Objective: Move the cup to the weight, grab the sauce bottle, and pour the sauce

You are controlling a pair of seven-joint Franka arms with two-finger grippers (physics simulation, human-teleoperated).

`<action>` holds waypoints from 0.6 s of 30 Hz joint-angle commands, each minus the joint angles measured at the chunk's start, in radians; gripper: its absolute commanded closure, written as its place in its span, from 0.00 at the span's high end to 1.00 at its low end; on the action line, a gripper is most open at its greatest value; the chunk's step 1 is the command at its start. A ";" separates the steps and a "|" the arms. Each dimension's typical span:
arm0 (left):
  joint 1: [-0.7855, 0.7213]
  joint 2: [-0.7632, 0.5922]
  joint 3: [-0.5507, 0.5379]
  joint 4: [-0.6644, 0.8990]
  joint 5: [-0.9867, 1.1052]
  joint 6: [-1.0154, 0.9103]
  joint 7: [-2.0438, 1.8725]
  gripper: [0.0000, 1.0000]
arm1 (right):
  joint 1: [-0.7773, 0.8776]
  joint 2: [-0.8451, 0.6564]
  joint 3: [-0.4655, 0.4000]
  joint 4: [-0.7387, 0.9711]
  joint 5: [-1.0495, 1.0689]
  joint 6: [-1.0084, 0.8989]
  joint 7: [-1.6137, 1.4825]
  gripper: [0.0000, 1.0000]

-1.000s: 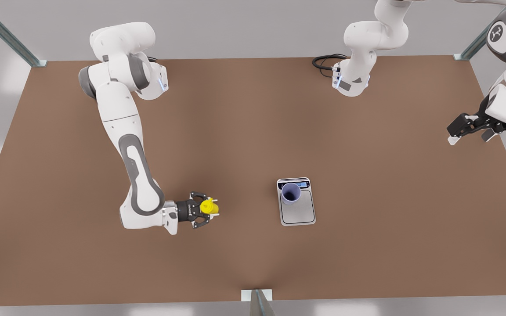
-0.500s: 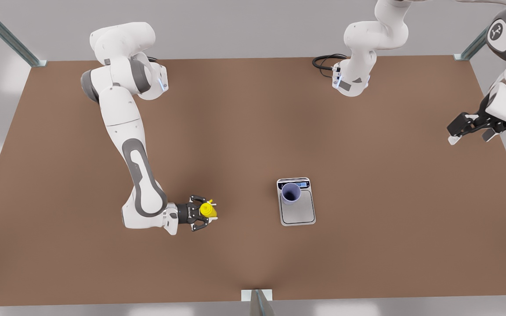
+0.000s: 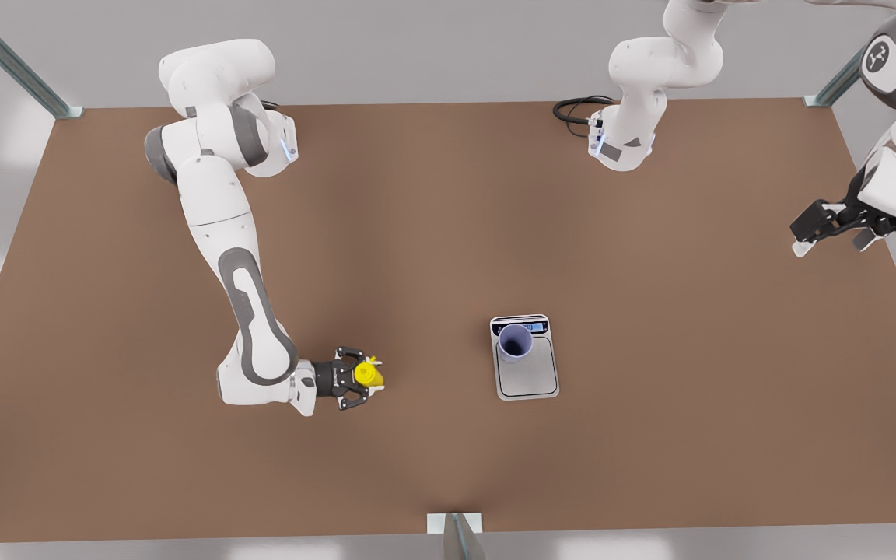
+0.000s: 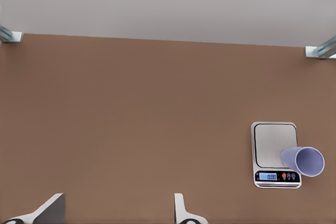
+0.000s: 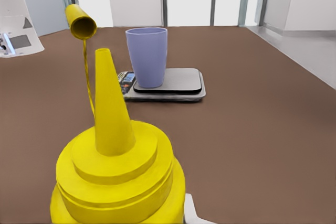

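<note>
The lavender-purple handleless cup [image 3: 515, 343] already stands on the flat silver-grey kitchen scale [image 3: 526, 372], at the end nearest its black display strip, so the first step looks done. The right gripper [image 3: 365, 376], well away from the scale toward the front view's left, is clamped around the bright yellow squeeze bottle [image 3: 369, 375] with its pointed nozzle [image 5: 109, 103] upright. Over the last second this gripper has drawn slightly further from the scale rather than toward it. I judge the bottle has been set back down, with the release and the gripper's retreat both to come. The left gripper [image 3: 827, 233] waits far from the scale, near the brown table's [image 3: 432, 233] edge, fingers [image 4: 181, 211] spread apart and empty.
</note>
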 commanded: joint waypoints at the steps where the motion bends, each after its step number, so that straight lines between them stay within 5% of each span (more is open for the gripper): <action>1: 0.000 0.000 0.000 0.000 0.001 -0.001 0.000 1.00 | 0.000 0.000 0.000 -0.002 -0.002 0.000 0.000 0.70; 6: -0.001 0.000 0.000 -0.002 -0.001 -0.004 0.000 1.00 | -0.002 0.000 0.000 -0.002 0.000 -0.003 0.000 0.72; 14: -0.001 -0.001 0.000 -0.002 0.001 -0.009 0.002 1.00 | -0.012 0.000 0.000 -0.005 0.002 -0.017 0.002 1.00; 18: -0.003 0.005 0.000 -0.003 -0.001 -0.009 0.002 1.00 | -0.064 0.000 -0.001 -0.008 -0.006 -0.087 0.003 1.00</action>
